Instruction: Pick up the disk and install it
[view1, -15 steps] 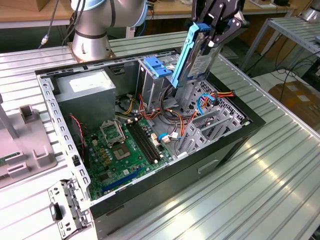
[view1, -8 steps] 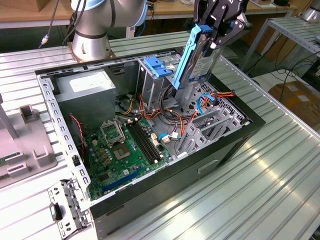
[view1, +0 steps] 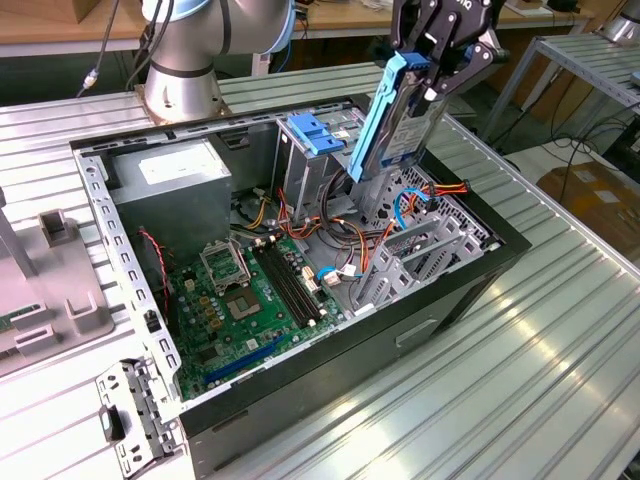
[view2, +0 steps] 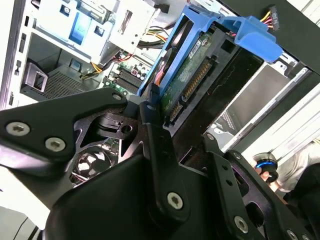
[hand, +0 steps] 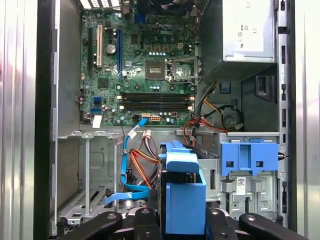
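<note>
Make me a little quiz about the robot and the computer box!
1. True or false: the pincer is holding the disk.
2. Pick one. The disk is: A) lying flat on the table; B) held nearly upright over the open computer case; C) resting on the green circuit board.
3. Fill in: the disk's side rails are coloured ____.

Key: 1 true; 2 B; 3 blue.
</note>
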